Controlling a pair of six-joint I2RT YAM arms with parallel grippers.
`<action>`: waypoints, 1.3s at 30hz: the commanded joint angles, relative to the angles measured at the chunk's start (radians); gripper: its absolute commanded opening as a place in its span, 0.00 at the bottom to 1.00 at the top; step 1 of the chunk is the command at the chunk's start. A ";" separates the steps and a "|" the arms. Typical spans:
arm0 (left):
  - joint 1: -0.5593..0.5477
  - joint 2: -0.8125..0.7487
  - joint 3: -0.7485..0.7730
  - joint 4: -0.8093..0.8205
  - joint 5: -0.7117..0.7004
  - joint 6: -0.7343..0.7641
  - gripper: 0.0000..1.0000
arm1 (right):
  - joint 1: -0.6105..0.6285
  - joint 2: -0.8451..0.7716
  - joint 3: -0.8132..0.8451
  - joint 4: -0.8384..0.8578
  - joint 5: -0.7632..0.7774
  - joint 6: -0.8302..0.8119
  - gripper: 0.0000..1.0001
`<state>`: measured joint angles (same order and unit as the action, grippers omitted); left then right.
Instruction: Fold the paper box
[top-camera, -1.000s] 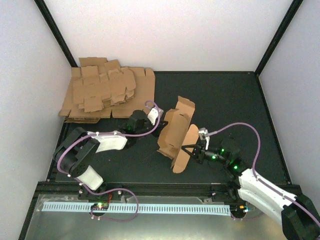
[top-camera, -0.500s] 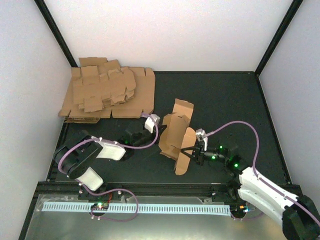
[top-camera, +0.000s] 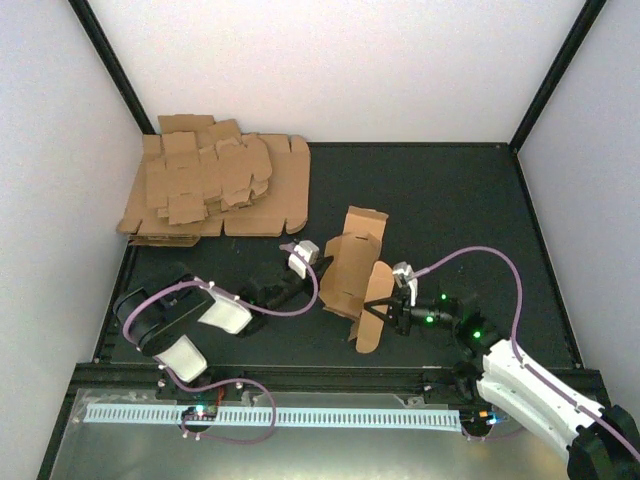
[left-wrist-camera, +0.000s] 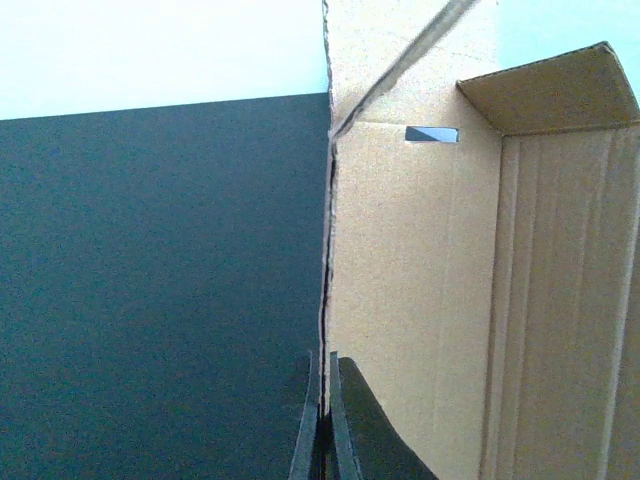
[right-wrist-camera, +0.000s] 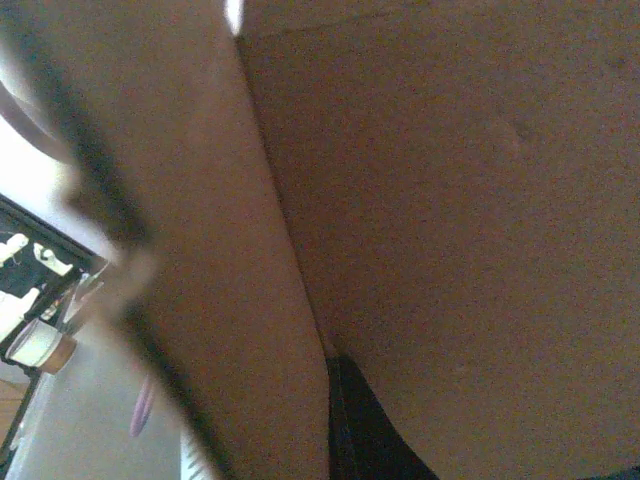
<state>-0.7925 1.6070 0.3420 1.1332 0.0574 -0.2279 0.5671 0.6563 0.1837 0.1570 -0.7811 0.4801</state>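
Observation:
The paper box (top-camera: 355, 270) is a brown cardboard piece, partly folded, held upright over the black mat between the two arms. My left gripper (top-camera: 322, 288) is shut on its left edge; in the left wrist view the two thin fingers (left-wrist-camera: 309, 420) pinch the cardboard wall (left-wrist-camera: 420, 280) edge-on, with a small slot near the top. My right gripper (top-camera: 378, 312) is shut on the lower right flap. The right wrist view is almost filled by blurred cardboard (right-wrist-camera: 450, 200), and only one dark fingertip (right-wrist-camera: 350, 420) shows.
A thick pile of brown cardboard sheets (top-camera: 215, 185) lies in the back left corner of the mat. Black frame posts and white walls enclose the area. A metal rail (top-camera: 270, 415) runs along the near edge by the arm bases.
Both arms have drawn the box toward the near edge. The left arm has stayed at about the same height. Both grips are unchanged.

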 joint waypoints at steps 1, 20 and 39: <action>-0.050 0.016 0.000 0.185 -0.088 0.008 0.02 | 0.009 -0.006 -0.079 -0.138 0.018 0.084 0.02; -0.182 0.194 -0.038 0.429 -0.300 -0.128 0.02 | 0.050 0.068 -0.091 -0.043 0.064 0.096 0.02; -0.186 0.215 0.009 0.498 -0.386 0.037 0.04 | 0.073 -0.030 0.044 -0.137 0.404 -0.056 0.39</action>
<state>-0.9665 1.8145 0.3130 1.5097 -0.3038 -0.2348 0.6346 0.6739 0.2035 0.0822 -0.5335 0.4503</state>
